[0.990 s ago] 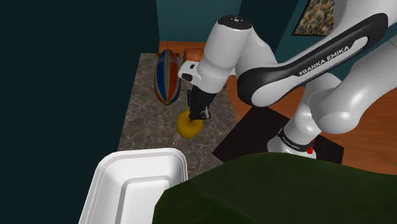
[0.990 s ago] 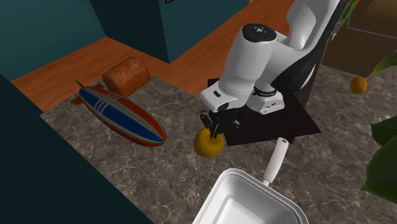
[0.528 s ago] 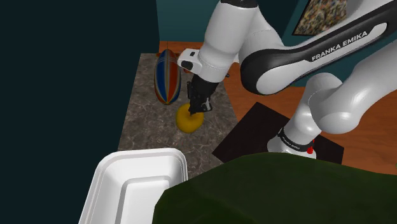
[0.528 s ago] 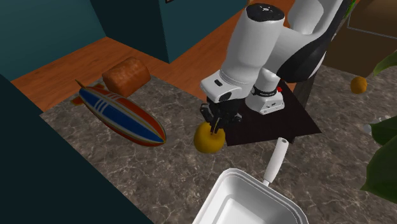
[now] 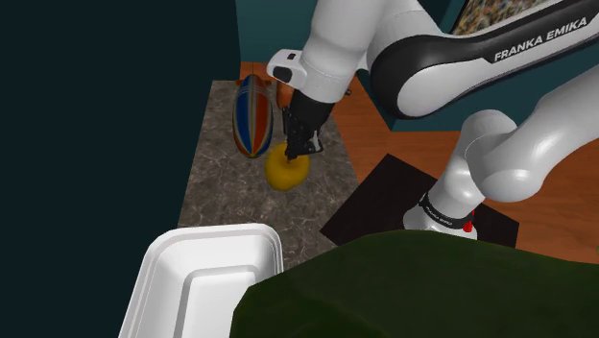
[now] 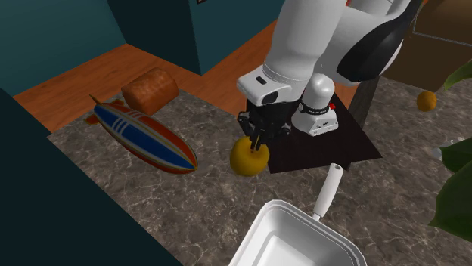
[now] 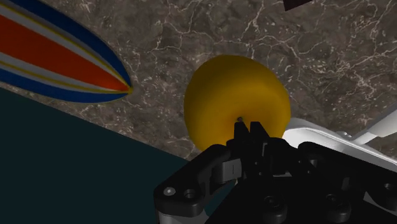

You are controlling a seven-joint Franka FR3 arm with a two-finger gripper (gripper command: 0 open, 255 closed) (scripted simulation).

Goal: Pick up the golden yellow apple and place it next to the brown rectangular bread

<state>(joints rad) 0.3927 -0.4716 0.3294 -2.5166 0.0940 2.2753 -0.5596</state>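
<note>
**Apple pinched at its top, bread lies beside the toy airship**

Shoulder view: the yellow apple (image 5: pixel 285 171) sits low over the grey veined counter (image 5: pixel 216 192), just beside the near tip of a striped toy airship (image 5: pixel 253 115). The black gripper (image 5: pixel 298 149) comes straight down onto its crown. Whether the fruit is clear of the stone cannot be told from this angle. The arm (image 5: pixel 451 67) carries the only readable writing, "FRANKA EMIKA", in white capitals on its dark band. A white tray (image 5: pixel 206 278) lies nearer the camera, well apart from the apple.

Second exterior view: the apple (image 6: pixel 249 157) hangs directly under the gripper (image 6: pixel 258 140). The brown bread (image 6: pixel 150 88) rests toward this view's upper left, at the counter's far corner. The airship (image 6: pixel 144 136) lies to one side of the line between the 2, its long axis running roughly along that line. I judge the coming carry turns on this: the fruit can go straight alongside the airship to land beside the loaf.

Wrist view: the 2 fingers (image 7: pixel 257 135) are drawn close together against the top of the apple (image 7: pixel 235 95), apparently clenched on its stem area, with the fruit directly beyond the fingertips. The airship's pointed end (image 7: pixel 57 54) lies off to one side.
</note>
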